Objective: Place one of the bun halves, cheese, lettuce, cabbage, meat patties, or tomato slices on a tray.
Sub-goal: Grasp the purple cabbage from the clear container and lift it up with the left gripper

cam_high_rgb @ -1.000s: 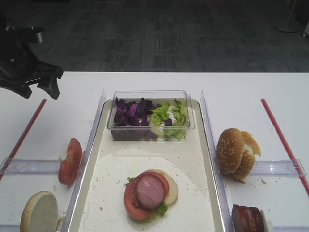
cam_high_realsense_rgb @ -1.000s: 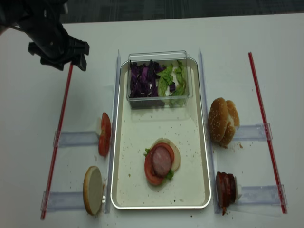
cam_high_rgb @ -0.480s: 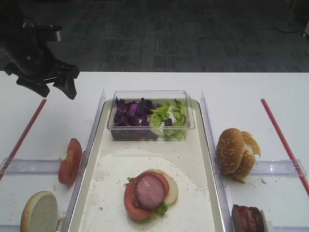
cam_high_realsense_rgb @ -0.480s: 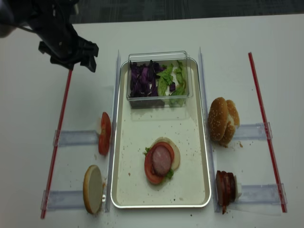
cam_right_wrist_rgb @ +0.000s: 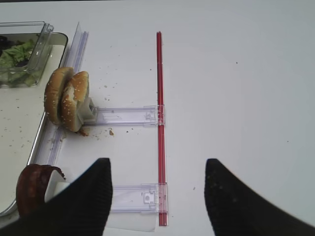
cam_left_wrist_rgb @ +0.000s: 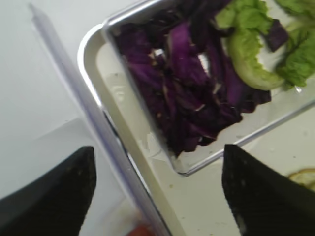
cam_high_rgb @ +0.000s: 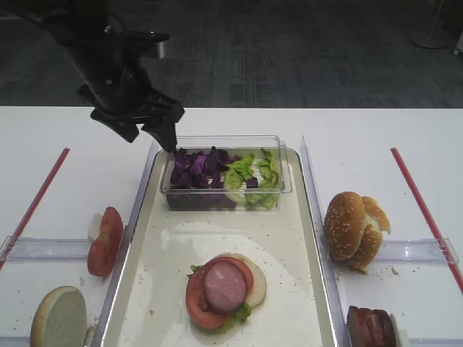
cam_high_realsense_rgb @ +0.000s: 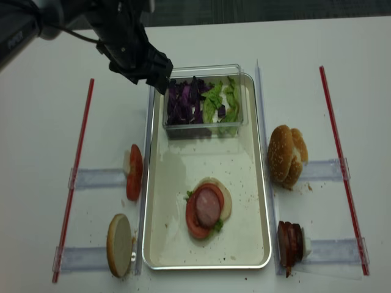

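while shredded purple cabbage (cam_left_wrist_rgb: 197, 83) sits heaped in a clear tub (cam_high_rgb: 278, 184), the left gripper (cam_high_rgb: 148, 134) hangs above it, jaws wide, empty.

- Clear plastic tub (cam_high_rgb: 282, 181) sits at the far end.
- Red strips (cam_high_realsense_rgb: 332, 128) line both sides.
- Clear plastic holders (cam_right_wrist_rgb: 129, 116) on white table (cam_high_realsense_rgb: 43, 122).

Burger parts, colours
Deep-purple cabbage (cam_high_rgb: 197, 165), light-green lettuce (cam_high_rgb: 255, 170), bright-red tomato slices (cam_high_rgb: 105, 240), pinkish-brown meat patties (cam_high_rgb: 224, 285), tan sesame-speckled bun halves (cam_high_rgb: 354, 228), cream speckled silver-rimmed tray (cam_high_rgb: 289, 238), black left gripper (cam_high_rgb: 148, 131).
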Tool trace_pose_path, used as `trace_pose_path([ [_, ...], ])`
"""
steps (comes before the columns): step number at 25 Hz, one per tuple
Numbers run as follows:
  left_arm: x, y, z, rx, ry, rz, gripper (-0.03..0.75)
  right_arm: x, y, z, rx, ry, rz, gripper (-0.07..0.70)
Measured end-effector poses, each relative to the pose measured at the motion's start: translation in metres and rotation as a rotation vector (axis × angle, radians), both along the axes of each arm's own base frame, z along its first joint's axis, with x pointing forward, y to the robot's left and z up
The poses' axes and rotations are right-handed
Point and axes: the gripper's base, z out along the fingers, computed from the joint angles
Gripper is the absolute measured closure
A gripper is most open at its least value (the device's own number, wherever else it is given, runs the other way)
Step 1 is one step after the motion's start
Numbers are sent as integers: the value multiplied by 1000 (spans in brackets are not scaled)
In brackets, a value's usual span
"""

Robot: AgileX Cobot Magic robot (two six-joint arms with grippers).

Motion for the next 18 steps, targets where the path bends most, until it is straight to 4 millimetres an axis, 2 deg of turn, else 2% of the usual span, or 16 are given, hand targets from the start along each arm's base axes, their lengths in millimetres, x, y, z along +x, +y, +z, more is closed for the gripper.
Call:
trace_pose_path([
  [6,-17,-42,0,3,-5,-112,223,0,0,0,0,0,0,186],
  [9,-23,-54,0,20,-18,-152,223,0,0,0,0,0,0,186],
  [18,-19,-58,-7,26,-32,-164,223,0,0,0,5,0,-3,186],
])
